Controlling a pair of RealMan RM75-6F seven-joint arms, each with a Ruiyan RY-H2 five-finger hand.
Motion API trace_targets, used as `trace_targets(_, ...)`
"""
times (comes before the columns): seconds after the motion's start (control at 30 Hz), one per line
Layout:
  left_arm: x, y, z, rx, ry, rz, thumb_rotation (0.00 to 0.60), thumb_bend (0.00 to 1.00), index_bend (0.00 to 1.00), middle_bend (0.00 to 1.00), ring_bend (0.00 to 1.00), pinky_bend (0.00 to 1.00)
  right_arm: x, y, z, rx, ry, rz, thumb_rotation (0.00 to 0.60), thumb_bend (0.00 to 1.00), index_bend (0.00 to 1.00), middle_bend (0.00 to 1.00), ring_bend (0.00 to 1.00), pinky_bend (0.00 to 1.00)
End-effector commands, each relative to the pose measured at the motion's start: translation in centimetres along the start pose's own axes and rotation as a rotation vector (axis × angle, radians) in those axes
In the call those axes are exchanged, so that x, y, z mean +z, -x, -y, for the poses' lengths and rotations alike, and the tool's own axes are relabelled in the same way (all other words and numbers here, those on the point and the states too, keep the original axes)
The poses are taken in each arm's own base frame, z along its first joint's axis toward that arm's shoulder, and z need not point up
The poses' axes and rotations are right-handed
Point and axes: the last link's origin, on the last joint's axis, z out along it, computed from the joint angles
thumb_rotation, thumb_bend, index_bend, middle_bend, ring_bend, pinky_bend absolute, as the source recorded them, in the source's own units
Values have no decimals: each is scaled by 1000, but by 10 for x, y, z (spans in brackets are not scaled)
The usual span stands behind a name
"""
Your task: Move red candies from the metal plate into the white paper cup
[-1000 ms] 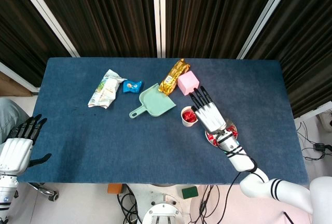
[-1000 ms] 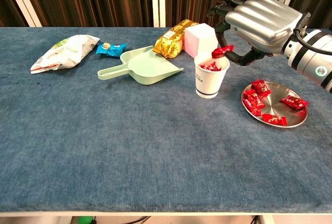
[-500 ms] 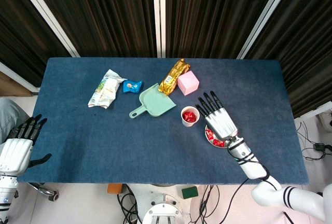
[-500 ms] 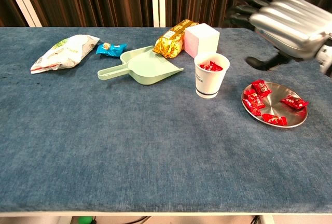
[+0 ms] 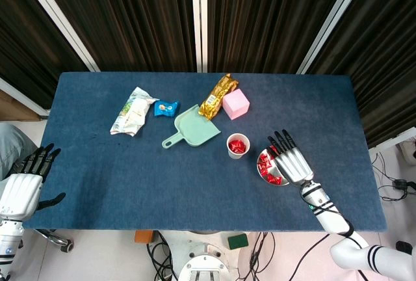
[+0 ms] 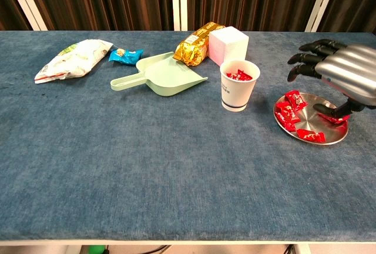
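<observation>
Red candies heaped on metal plate beneath right hand, axes mixed; fingers apart, empty. White paper cup left of hand, upright.

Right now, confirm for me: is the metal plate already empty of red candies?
No, several red candies lie on the metal plate beside the white paper cup.

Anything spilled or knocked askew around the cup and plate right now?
Nothing stands out. The paper cup stands upright with red candies inside, the rest lie on the metal plate, none on the cloth. The right hand hovers over the plate.
</observation>
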Motion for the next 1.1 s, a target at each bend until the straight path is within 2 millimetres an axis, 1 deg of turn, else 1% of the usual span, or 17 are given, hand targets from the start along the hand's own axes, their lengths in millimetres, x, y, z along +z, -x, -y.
trace_targets(0.03, 0, 0, 0, 0, -1, 1, 600, 94, 72, 31, 1, 146, 1, 6, 2, -3, 2, 23, 600, 348, 279, 82, 0, 0)
trace_targets(0.23, 0, 0, 1, -3, -2, 3, 600, 95, 72, 31, 1, 146, 4, 16, 7, 15, -3, 54, 600, 348, 292, 68, 0, 0)
trace_targets(0.4, -1, -1, 1, -2, -3, -2, 600, 94, 72, 31, 1, 146, 7, 21, 11, 16, -6, 54, 600, 348, 294, 52, 0, 0)
trace_targets(0.57, -1, -1, 1, -2, -4, -5, 600, 94, 72, 30, 1, 146, 11, 24, 16, 22, -12, 55, 600, 348, 317, 51, 0, 0)
trace_targets(0.73, -1, -1, 2, -2, -5, -4, 600, 96, 72, 31, 1, 146, 12, 27, 18, 17, -13, 56, 600, 348, 359, 51, 0, 0)
trace_targets(1.1, -1, -1, 1, -1, -3, -1, 600, 95, 72, 31, 1, 146, 11, 27, 15, 11, -6, 47, 600, 385, 507, 58, 0, 0)
